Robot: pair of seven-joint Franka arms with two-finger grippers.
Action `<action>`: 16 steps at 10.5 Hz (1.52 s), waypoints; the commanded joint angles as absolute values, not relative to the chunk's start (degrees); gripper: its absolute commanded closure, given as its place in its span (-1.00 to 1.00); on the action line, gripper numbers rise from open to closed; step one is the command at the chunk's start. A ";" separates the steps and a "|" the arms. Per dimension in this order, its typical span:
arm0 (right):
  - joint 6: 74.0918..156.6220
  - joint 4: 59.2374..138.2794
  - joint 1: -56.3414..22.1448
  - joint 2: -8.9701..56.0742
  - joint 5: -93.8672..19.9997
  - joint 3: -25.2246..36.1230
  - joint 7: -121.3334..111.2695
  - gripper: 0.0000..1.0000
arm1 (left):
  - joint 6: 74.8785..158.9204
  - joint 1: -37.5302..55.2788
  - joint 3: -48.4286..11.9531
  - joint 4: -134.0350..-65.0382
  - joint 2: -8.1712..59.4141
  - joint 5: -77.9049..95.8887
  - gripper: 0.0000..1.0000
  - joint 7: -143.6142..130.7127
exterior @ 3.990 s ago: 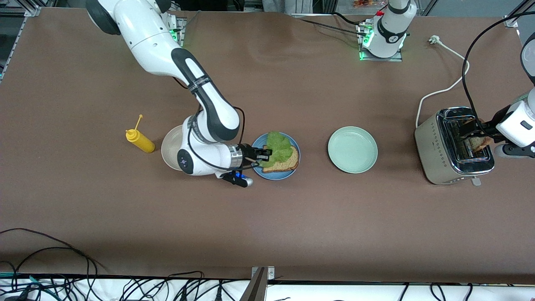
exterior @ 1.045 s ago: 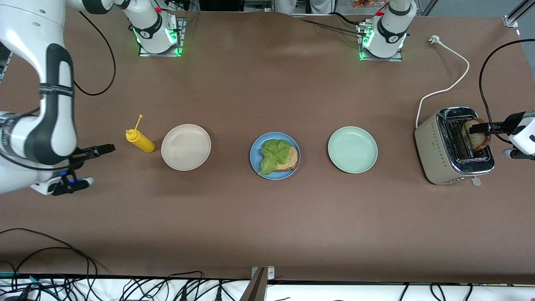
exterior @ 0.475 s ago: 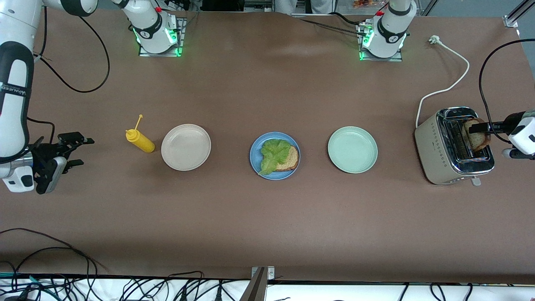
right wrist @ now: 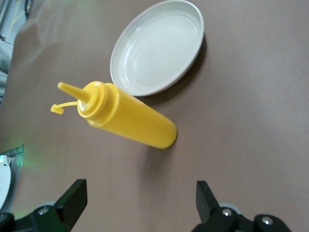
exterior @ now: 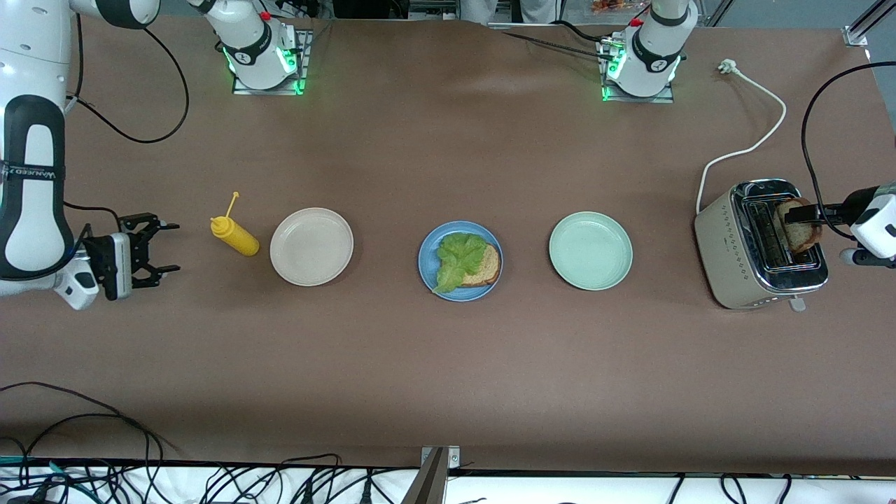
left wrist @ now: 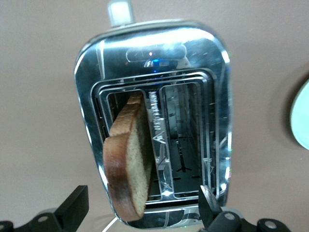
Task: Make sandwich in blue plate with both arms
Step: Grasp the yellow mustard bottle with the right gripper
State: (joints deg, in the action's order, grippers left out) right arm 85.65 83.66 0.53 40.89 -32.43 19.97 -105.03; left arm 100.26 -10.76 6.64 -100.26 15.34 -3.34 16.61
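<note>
The blue plate (exterior: 428, 245) sits mid-table and carries one bread slice (exterior: 488, 267) with a green lettuce leaf (exterior: 458, 255) on top. A second bread slice (exterior: 803, 236) (left wrist: 126, 162) stands tilted in a slot of the toaster (exterior: 742, 245) (left wrist: 212, 87). My left gripper (exterior: 798, 222) (left wrist: 143, 210) is over the toaster, open, one finger on each side of that slice with gaps showing. My right gripper (exterior: 164, 246) (right wrist: 140, 205) hangs open and empty over bare table, pointing at the yellow bottle (exterior: 236, 237) (right wrist: 128, 118).
A beige-white plate (exterior: 311, 246) (right wrist: 157, 46) lies beside the bottle, toward the blue plate. A pale mint-green plate (exterior: 590, 250) sits between the blue plate and the toaster. The toaster's white cord (exterior: 752, 143) runs toward the left arm's base.
My right arm has left the blue plate, with the lettuce now on the bread, swung to its end of the table and turned its open gripper toward the bottle. The left arm has moved sideways and down.
</note>
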 commanded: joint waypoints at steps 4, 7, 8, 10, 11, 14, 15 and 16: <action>88.07 98.86 2.37 39.37 -46.65 19.42 -137.95 -1.00 | 102.72 -8.08 6.86 -104.48 9.93 -3.25 -1.00 17.66; 87.37 102.02 2.37 41.04 -51.56 19.42 -145.96 -1.00 | 105.64 -8.53 7.38 -107.84 8.61 -3.69 -1.00 17.58; 87.36 102.74 2.37 41.13 -52.55 19.16 -147.64 -1.00 | 105.73 -8.53 7.38 -107.84 8.61 -3.78 -1.00 17.58; 87.27 102.83 2.29 41.22 -55.00 18.98 -149.14 -1.00 | 105.73 -8.53 7.82 -107.93 8.79 -4.04 -1.00 17.58; 87.28 102.83 2.20 41.31 -57.02 18.98 -150.19 -1.00 | 105.91 -9.13 8.17 -108.80 8.88 -4.04 -1.00 17.58; 87.36 103.97 1.93 41.92 -59.58 18.90 -150.29 -0.74 | 109.32 -9.32 8.26 -110.13 8.61 -4.30 -1.00 17.84; 87.36 103.97 1.93 42.01 -61.07 18.90 -150.12 -0.21 | 109.68 -9.32 8.26 -109.95 8.53 -4.31 -1.00 17.84; 87.36 103.97 1.93 41.92 -61.52 18.90 -149.77 0.37 | 109.69 -9.32 8.35 -109.86 8.53 -4.31 -1.00 17.84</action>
